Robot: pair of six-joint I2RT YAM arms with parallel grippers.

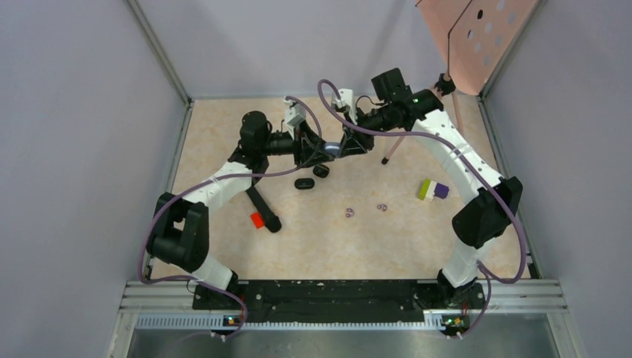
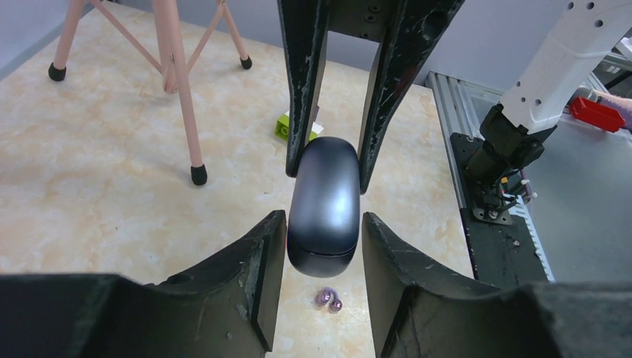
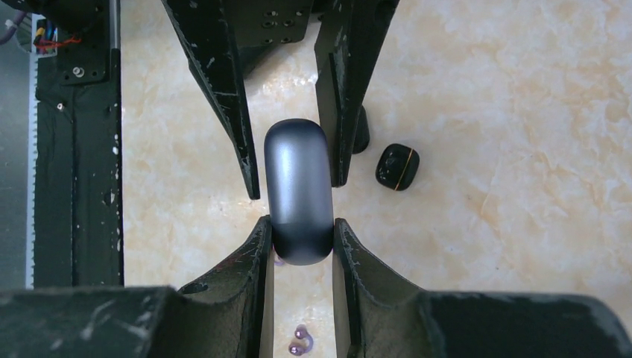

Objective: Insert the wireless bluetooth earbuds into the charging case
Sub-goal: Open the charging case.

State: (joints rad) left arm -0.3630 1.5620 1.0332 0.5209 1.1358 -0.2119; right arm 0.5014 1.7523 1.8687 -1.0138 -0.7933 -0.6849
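- Black left end effector (image 2: 323, 220): the jaws are still open, closing on both long sides of one end of the charging case (image 2: 324, 205).
- Right end effector (image 3: 300, 224): the jaws are clamped on the opposite end of the same case, facing the left end effector tip to tip.
- Charging case: a dark blue-grey oval shell, lengthwise between the two end effectors above the marbled beige worktop (image 1: 223, 134), at its far middle.
- Wireless bluetooth earbuds (image 1: 349, 212): tiny, pale purple, lying on the worktop outside the case. A second purple cluster (image 1: 381, 206) lies just to the right of the first.
- Left wrist view: one purple cluster shows on the worktop below the held case.
- Black oval case (image 3: 397, 167): it has a thin gold seam and rests on the worktop beside the end effectors.
- Green and purple blocks (image 1: 432, 189): touching each other, right of the earbuds.
- Black marker with a red piece (image 1: 262, 209): on the worktop under the left arm.
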